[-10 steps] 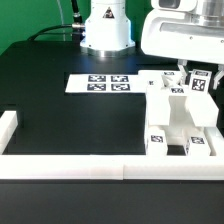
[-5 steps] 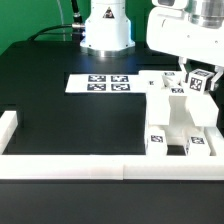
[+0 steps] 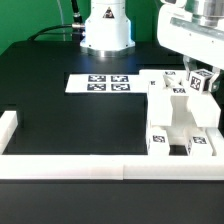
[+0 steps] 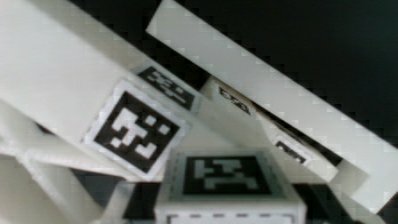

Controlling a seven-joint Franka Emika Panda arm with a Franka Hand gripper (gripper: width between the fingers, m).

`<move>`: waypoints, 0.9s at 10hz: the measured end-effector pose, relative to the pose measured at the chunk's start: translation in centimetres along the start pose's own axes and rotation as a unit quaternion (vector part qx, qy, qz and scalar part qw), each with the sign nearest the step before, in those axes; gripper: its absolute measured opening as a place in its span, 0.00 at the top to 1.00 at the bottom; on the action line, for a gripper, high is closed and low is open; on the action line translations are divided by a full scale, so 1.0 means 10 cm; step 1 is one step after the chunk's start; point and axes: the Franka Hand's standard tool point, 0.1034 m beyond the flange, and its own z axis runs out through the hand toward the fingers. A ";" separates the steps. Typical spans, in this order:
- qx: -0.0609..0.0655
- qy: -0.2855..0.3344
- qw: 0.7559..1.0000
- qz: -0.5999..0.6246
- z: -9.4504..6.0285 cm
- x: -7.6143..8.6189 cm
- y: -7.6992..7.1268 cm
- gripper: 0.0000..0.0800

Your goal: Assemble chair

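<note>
Black tabletop (image 3: 60,110) within a low white border wall (image 3: 70,167), green backdrop (image 3: 25,20) behind.

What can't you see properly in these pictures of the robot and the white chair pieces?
- Arm, exterior view: most of it is cut off by the picture's edge.
- Chair, exterior view: its far side is partly hidden by the gripper.
- Chair parts, wrist view: too close to see the pieces whole.

White chair parts (image 4: 107,70) are filling the frame, lying slanted against a dark worktop (image 4: 338,40); five square tags are showing, one possibly blurred.
</note>
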 end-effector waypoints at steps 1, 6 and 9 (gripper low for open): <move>0.000 0.000 1.000 0.025 0.00 0.00 0.00 0.66; 0.016 -0.009 0.975 0.220 0.00 -0.03 -0.05 0.66; 0.018 -0.010 0.952 0.306 0.00 -0.03 -0.05 0.66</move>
